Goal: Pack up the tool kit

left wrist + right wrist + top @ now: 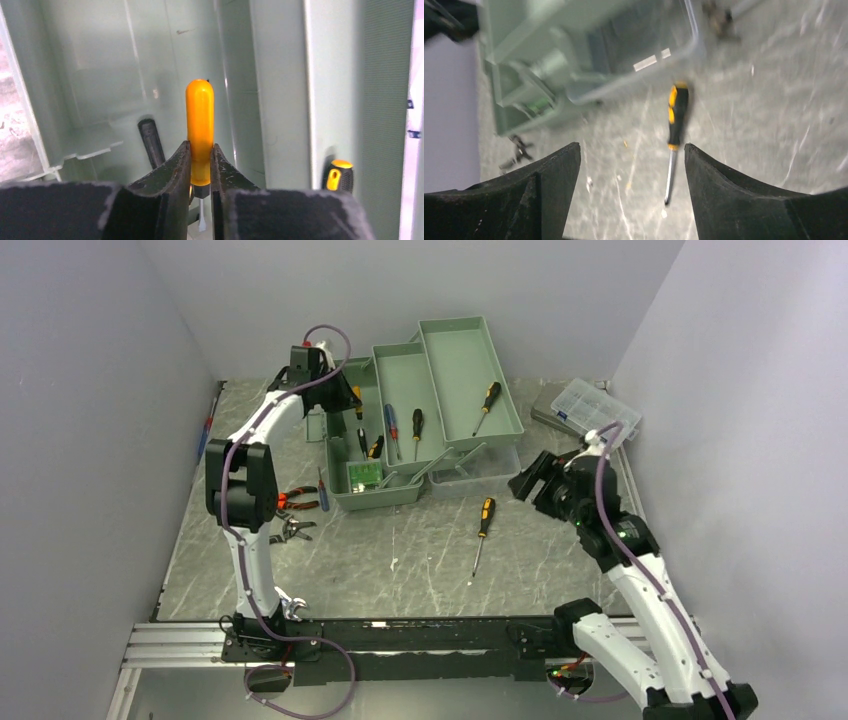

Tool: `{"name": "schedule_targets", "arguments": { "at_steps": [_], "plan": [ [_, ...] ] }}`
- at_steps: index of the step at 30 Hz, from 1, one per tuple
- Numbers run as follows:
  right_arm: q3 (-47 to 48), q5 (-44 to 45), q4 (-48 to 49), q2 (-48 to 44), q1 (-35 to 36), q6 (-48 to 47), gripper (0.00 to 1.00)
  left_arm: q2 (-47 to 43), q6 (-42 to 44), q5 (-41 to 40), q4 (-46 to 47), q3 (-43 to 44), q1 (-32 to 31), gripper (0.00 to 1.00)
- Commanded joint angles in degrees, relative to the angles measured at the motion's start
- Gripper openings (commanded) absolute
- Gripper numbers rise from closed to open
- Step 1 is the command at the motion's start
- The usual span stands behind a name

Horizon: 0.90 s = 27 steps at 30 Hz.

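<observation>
The left tool (201, 150) is closed on the lower end of an orange screwdriver handle (200, 115), held inside a compartment at the left side of the sage-green toolbox (458, 350). The toolbox stands open at the back of the desk (400, 570), trays fanned out. The left wrist view shows a black handle (150, 142) lying in that compartment and a yellow-and-black handle (339, 175) beyond a dividing wall. From above, the middle tray holds a blue screwdriver (391, 422) and a black one (417, 426); the far tray holds a black-and-orange screwdriver (487, 402). The right tool (630, 146) hangs open (fingers wide apart) above a loose screwdriver (676, 117) on the desk near the box's front; red-handled pliers (298, 500) lie left of the box
</observation>
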Motion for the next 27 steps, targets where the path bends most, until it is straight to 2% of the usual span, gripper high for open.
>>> {"name": "schedule_targets", "arguments": {
  "at_steps": [1,4,6,10,15,19,22,27],
  "plan": [
    [-8.3,-7.2,-2.6,-1.3,-0.1,6.1,0.77,1.1,0.2,1.0,1.2,4.8,-0.1,0.26],
    [-13.1,-10.1,0.4,-2.8,-0.1,8.0,0.76,2.2,-0.1,1.1,-0.3,5.9,-0.1,0.39],
    [-14.4,-10.6,1.7,-3.0,-0.1,8.3,0.76,1.8,-0.1,1.2,0.1,5.5,-0.1,0.52],
    [-15.1,-10.5,3.1,-1.3,-0.2,7.5,0.76,-0.9,0.4,0.5,0.2,4.5,-0.1,0.67],
    [-16.7,-11.7,5.7,1.3,-0.1,6.9,0.75,-6.5,3.1,-2.3,-3.6,5.3,-0.1,0.76],
    [-18.0,-12.2,8.1,2.2,-0.1,6.9,0.74,-14.4,5.5,-6.9,-7.4,2.7,0.0,0.84],
    [-17.9,-12.4,9.1,2.9,-0.1,6.5,0.74,-22.9,6.5,-14.1,-10.9,-2.2,0.1,0.98],
    [-17.6,-12.7,10.4,3.6,-0.1,5.7,0.74,-35.0,2.7,-25.4,-16.5,-11.8,2.5,0.99]
  ]
}}
